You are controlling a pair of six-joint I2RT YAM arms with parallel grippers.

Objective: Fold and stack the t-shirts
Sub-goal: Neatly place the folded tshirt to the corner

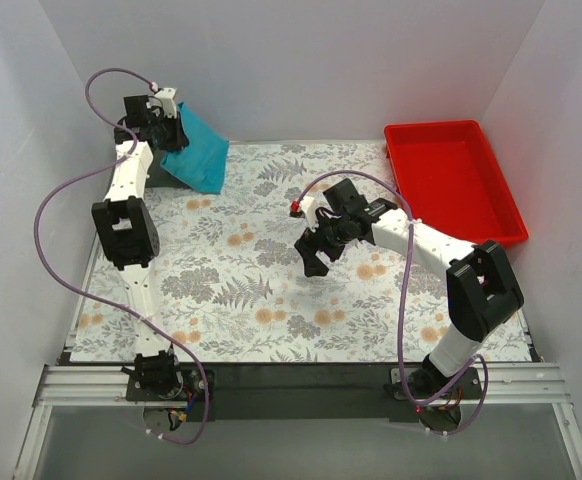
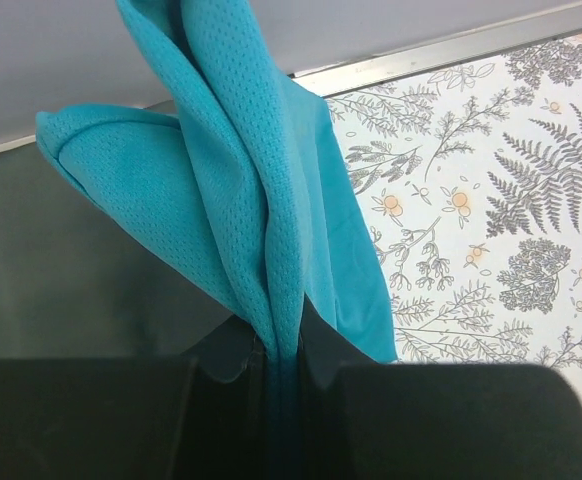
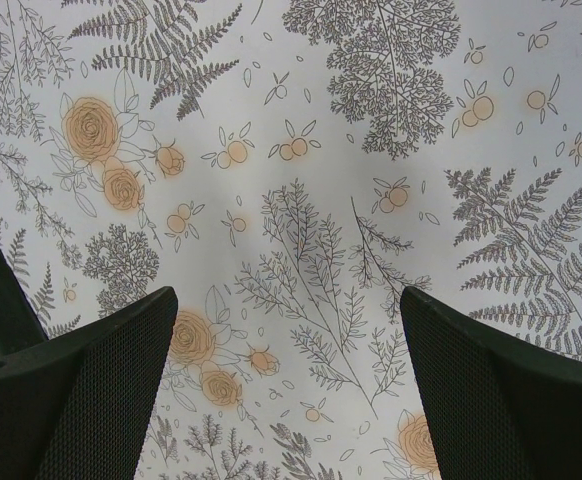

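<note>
Could drop the teal mesh-cloth t-shirt (image 1: pixel 199 150) on any quick pull: pinches only a narrow bunched ridge of fabric in the left jaws, clamped tight on it. Could also lay it down crumpled instead of flat, given the vertical folds seen from the left wrist. Might catch the hanging tail on the metal edge strip (image 2: pixel 451 48) bordering the floral-patterned worktop (image 1: pixel 231 290).

Holds the shirt up at the upper left of the top view; cannot tell whether its lower corner touches the worktop. Stretches the white left arm (image 1: pixel 126 230) far back and high. Hangs the white right arm (image 1: pixel 421 240) bent at mid-frame, right jaws spread wide and empty over bare pattern, left of the red plastic tray (image 1: pixel 401 140).
</note>
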